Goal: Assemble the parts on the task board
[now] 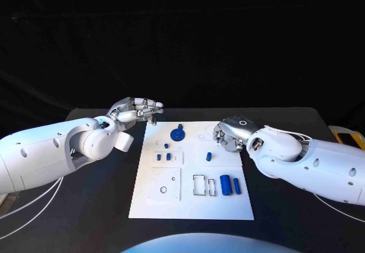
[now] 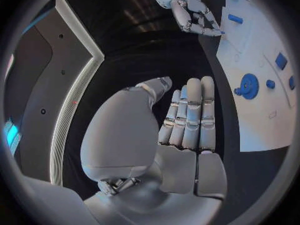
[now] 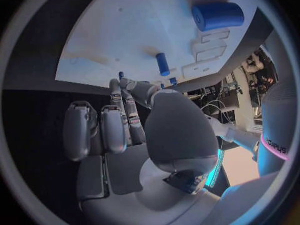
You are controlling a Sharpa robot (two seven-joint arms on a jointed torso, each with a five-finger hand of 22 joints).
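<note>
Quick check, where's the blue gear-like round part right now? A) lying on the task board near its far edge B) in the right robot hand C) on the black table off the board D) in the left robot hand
A: the blue round part lies on the white task board near its far edge, and the left robot hand holds nothing while the right robot hand holds a small blue peg.

Matt white task board [image 1: 190, 203], glossy blue plastic parts [image 1: 225, 183], matt black table [image 1: 99, 211]

A black table [image 1: 91, 211] spreads under everything, matte and dark, its far edge meeting a black backdrop [image 1: 198, 47] that closes off the scene behind. Over at the table's right edge sits a yellow-rimmed object [image 1: 348, 138], cut off by the frame, hard to identify.
</note>
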